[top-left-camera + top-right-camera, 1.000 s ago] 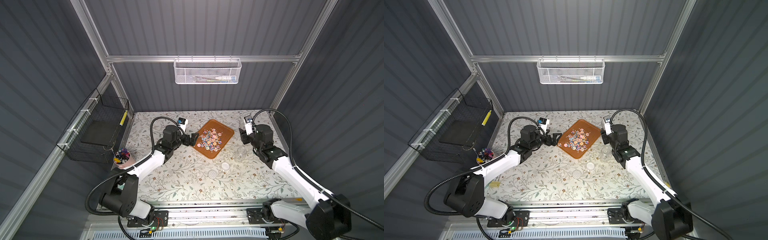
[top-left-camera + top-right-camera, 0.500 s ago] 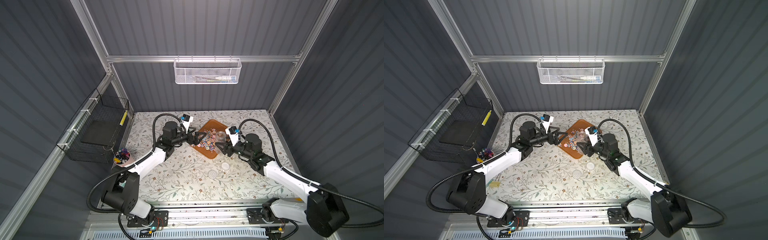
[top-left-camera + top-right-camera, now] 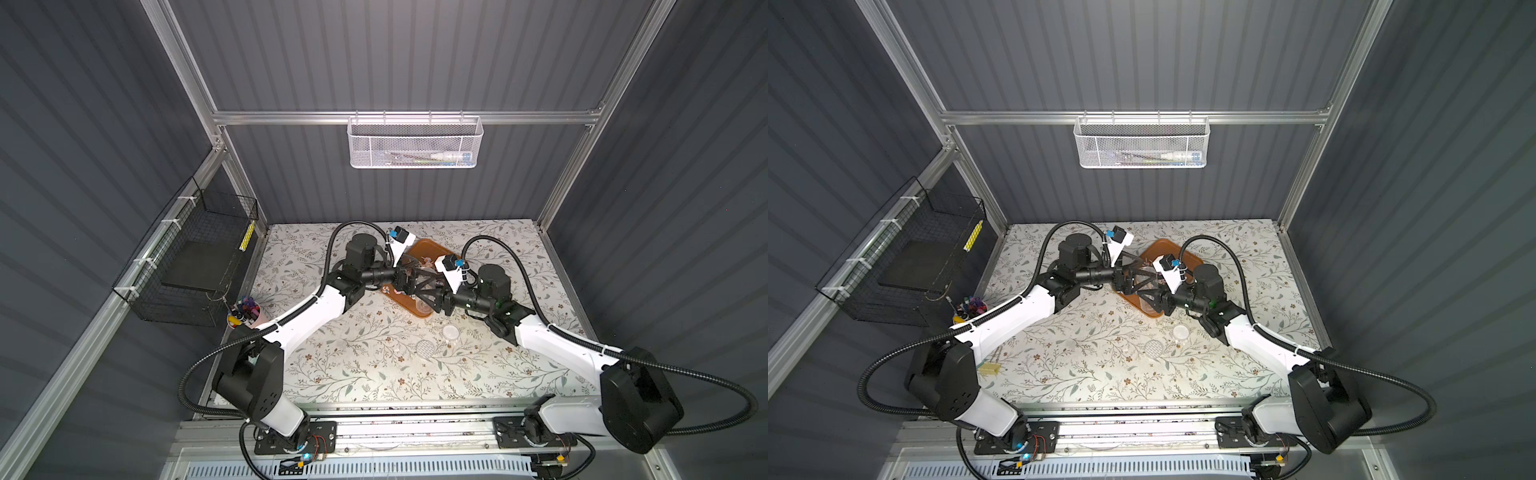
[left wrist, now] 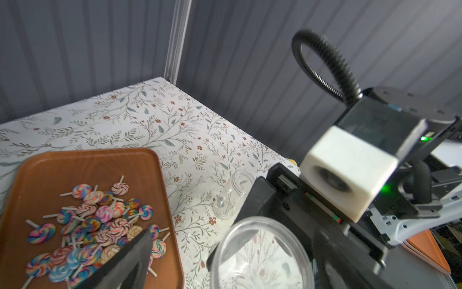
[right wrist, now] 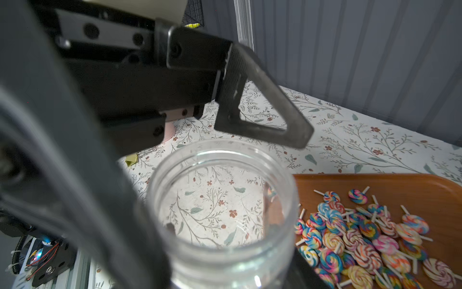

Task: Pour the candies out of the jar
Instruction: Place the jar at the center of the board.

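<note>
My right gripper (image 5: 228,250) is shut on the clear jar (image 5: 222,207), which is empty; the flowered table shows through it. The candies (image 5: 362,237), small swirled lollipops on white sticks, lie heaped on the brown tray (image 5: 375,182) beside it. The left wrist view shows the jar (image 4: 260,255) as a clear round face next to the same candies (image 4: 92,225) on the tray (image 4: 50,162). My left gripper (image 4: 230,250) is open, one triangular finger (image 5: 262,110) over the jar. In both top views the left gripper (image 3: 419,276) and right gripper (image 3: 415,291) meet over the tray's near edge.
A small clear jar (image 4: 232,197) lies on its side on the table by the tray. A white lid (image 3: 451,332) and a mesh disc (image 3: 424,347) lie nearer the front. A cup of marker pens (image 3: 245,311) stands at the left edge under a black wire basket (image 3: 199,266).
My right arm has swung left from the table's right side, carrying the jar to the tray's near edge. My left gripper has reached right to meet it.
</note>
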